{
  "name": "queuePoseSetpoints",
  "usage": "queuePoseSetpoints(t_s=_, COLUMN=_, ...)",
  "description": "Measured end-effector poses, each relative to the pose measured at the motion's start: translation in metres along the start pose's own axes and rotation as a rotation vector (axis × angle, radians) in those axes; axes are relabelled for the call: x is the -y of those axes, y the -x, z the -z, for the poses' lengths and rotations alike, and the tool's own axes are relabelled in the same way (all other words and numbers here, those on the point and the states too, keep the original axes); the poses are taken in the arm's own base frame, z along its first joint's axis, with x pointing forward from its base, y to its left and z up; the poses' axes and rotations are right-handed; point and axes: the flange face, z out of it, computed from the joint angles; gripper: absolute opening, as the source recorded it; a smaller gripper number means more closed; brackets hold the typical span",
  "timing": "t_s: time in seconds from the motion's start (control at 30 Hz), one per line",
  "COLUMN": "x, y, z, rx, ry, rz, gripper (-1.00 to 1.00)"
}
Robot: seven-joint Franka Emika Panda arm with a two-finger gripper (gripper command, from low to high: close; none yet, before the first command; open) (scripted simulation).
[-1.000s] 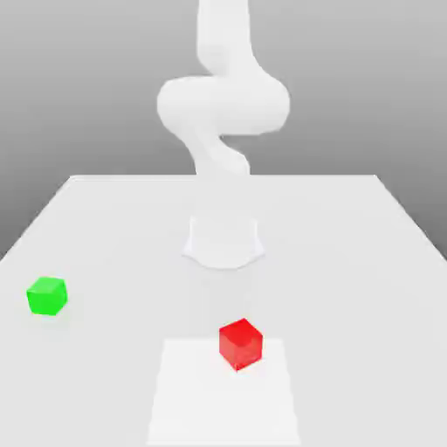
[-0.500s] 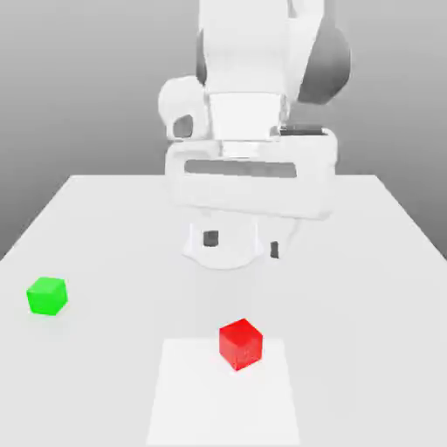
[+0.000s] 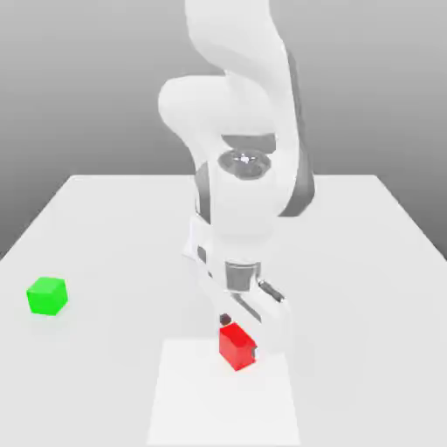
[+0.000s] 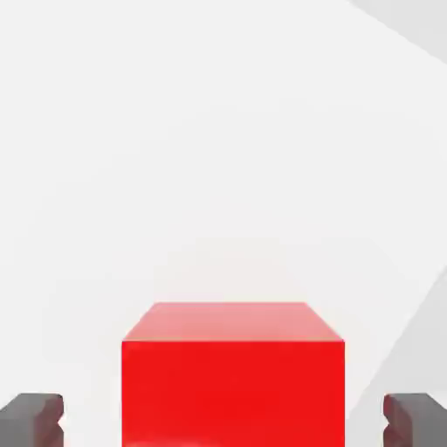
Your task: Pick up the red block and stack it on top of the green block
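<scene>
Bright red fills the space between the two grey fingertips (image 4: 33,421) of the hand (image 3: 240,337), which stands open a little wider than the red block (image 3: 234,347). In the hand view a pale strip shows on each side of the block, between it and either fingertip, so the hand has hold of nothing. In the exterior view one dark fingertip is at the block's upper left and the other at its lower right, with the white body of the hand running slantwise above and partly over it.

The red block sits on a whitish rectangle (image 3: 223,410) on the bench (image 3: 367,306), close to that rectangle's far edge as the exterior view looks at it. It is turned at an angle to the rectangle, a corner towards the viewer. In the hand view its sides line up squarely with the hand, one face a strong, even red and the other a paler pink-red.

Above the hand, the white arm (image 3: 249,196) with its dark grey joints climbs to the top of the exterior view, bending over the bench. Part of its white base (image 3: 194,240) shows behind the hand.

Well apart from all this, towards the exterior view's left, the green block (image 3: 47,296) sits on the plain, light bench, outside the whitish rectangle. Beyond the bench's far edge is a grey backdrop (image 3: 393,96).
</scene>
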Motion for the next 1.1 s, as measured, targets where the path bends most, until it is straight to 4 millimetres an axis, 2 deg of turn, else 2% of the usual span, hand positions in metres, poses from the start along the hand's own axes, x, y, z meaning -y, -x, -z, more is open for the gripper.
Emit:
queuePoseSetpoints(t_s=0.2, x=0.000, y=0.000, z=0.000, rx=0.000, ry=-0.002, rz=0.000, gripper=-1.00)
queuePoseSetpoints(t_s=0.43, x=0.000, y=0.002, z=0.054, rx=-0.002, ry=-0.002, rz=0.005, gripper=-1.00)
queuePoseSetpoints(t_s=0.47, x=0.004, y=-0.008, z=0.060, rx=-0.002, ry=-0.002, rz=-0.033, gripper=-1.00)
queuePoseSetpoints(t_s=0.53, x=0.015, y=-0.043, z=0.068, rx=0.000, ry=-0.003, rz=-0.171, gripper=-1.00)
queuePoseSetpoints(t_s=0.6, x=0.025, y=-0.086, z=0.073, rx=0.001, ry=-0.004, rz=-0.340, gripper=-1.00)
queuePoseSetpoints(t_s=0.73, x=0.026, y=-0.179, z=0.083, rx=0.002, ry=-0.006, rz=-0.684, gripper=-1.00)
queuePoseSetpoints(t_s=0.87, x=0.001, y=-0.272, z=0.091, rx=0.001, ry=-0.006, rz=-1.028, gripper=-1.00)
queuePoseSetpoints(t_s=1.0, x=-0.048, y=-0.358, z=0.097, rx=0.001, ry=-0.005, rz=-1.372, gripper=-1.00)
queuePoseSetpoints(t_s=1.07, x=-0.063, y=-0.380, z=0.084, rx=0.003, ry=-0.004, rz=-1.459, gripper=-1.00)
queuePoseSetpoints(t_s=1.1, x=-0.063, y=-0.381, z=0.075, rx=0.003, ry=-0.004, rz=-1.465, gripper=-1.00)
